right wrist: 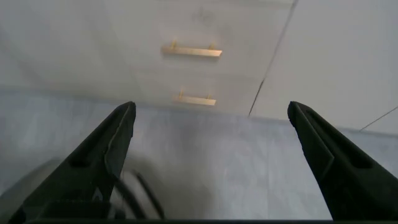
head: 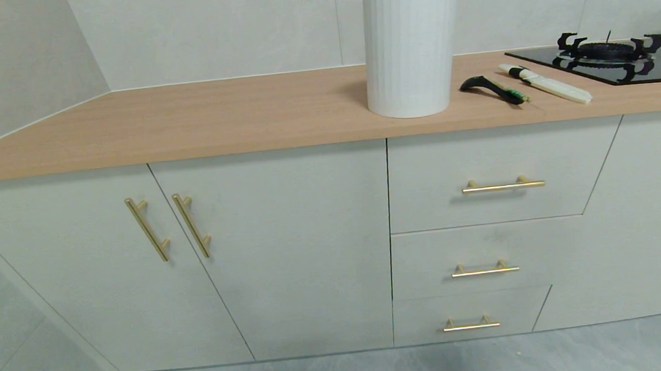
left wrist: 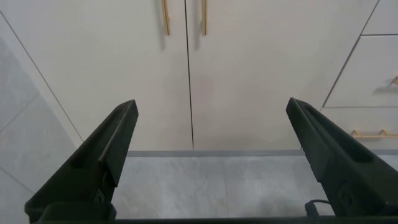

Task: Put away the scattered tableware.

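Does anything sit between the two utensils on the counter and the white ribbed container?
Nothing visible does. The black-handled utensil lies on bare counter close beside the white ribbed container, the white utensil just beyond it toward the stove. Only the container's tall wall would need to be cleared.

The left gripper (left wrist: 210, 106) is seen with its jaws spread wide apart and empty. The right gripper (right wrist: 210, 106) is likewise seen with its jaws spread wide and empty. Both are held low and are pointed forward, the left about level and the right somewhat downward.
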{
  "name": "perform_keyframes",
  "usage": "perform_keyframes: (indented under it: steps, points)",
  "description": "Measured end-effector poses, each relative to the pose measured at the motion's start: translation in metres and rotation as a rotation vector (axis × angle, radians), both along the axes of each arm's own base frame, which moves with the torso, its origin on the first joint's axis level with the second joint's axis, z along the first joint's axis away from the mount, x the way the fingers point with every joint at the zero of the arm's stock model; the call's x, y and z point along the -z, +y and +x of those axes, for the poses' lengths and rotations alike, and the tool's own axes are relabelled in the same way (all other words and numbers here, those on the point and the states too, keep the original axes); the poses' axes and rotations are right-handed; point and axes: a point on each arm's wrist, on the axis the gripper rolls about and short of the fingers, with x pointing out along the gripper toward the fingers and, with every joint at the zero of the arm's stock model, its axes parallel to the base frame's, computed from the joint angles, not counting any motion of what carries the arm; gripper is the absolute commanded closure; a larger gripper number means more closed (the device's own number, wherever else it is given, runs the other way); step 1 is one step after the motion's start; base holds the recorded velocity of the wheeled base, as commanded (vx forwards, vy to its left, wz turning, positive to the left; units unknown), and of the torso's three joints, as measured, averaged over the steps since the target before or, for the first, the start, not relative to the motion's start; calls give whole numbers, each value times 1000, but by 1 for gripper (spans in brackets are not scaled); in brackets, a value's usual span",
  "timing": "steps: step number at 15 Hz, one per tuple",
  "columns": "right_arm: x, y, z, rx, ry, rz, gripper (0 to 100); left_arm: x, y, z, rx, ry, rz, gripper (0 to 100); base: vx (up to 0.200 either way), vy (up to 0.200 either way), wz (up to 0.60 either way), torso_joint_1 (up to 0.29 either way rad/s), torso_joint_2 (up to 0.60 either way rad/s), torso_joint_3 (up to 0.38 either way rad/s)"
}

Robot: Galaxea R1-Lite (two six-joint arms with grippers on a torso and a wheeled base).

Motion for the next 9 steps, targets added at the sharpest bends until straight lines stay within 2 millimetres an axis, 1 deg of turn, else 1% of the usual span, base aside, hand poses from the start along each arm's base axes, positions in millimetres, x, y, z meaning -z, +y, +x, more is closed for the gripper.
perform_keyframes:
  steps: [2,3,5,7,9]
  points:
    - [-7,6,38,-18,81,-12,0,0,0,0,0,0,0,0,0,0,0,0,0,0]
    - [-7,10,61,-23,111,-17,0,0,0,0,0,0,0,0,0,0,0,0,0,0]
    - [-3,18,104,-27,135,-23,0,0,0,0,0,0,0,0,0,0,0,0,0,0]
    - [12,25,145,-28,162,-30,0,0,0,0,0,0,0,0,0,0,0,0,0,0]
    - [32,30,178,-27,209,-36,0,0,0,0,0,0,0,0,0,0,0,0,0,0]
